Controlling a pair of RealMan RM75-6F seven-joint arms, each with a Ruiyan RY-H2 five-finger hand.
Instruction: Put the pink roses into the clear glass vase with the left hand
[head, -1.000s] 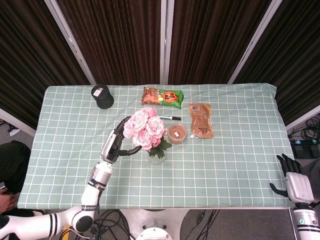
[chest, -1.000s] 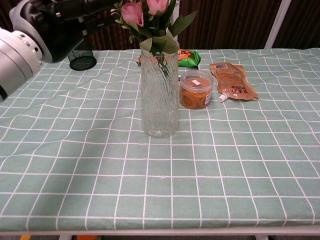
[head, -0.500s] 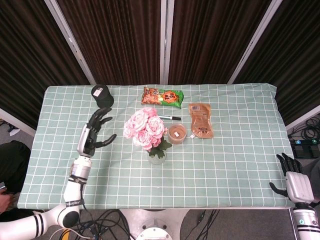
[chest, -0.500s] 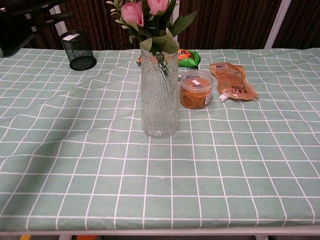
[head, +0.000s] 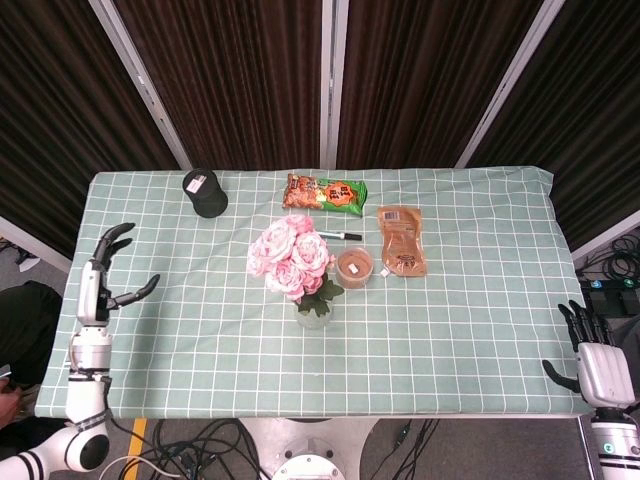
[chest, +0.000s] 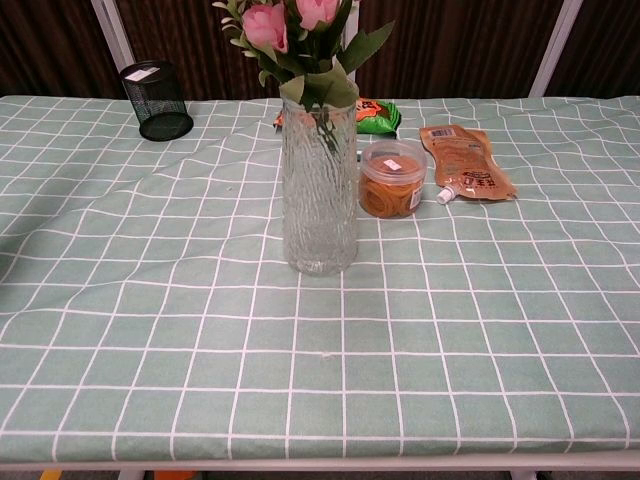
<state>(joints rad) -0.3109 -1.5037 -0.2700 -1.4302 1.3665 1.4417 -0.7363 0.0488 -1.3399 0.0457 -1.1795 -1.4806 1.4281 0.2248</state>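
The pink roses (head: 291, 256) stand upright in the clear glass vase (chest: 319, 190) near the middle of the table; their blooms (chest: 265, 22) and green leaves rise above the rim. My left hand (head: 98, 285) hovers over the table's left edge, far from the vase, fingers spread and holding nothing. At the front right corner my right hand (head: 588, 352) hangs off the table, fingers apart and empty. Neither hand appears in the chest view.
A black mesh pen cup (head: 205, 192) stands at the back left. Behind the vase lie a snack bag (head: 324, 192), a black marker (head: 341, 236), a small tub of brown paste (chest: 391, 177) and a brown pouch (head: 401, 240). Green checked cloth (chest: 450, 330) covers the table.
My left hand has moved leftward from the vase to the table's left edge, leaving the chest view. The roses stay in the vase.
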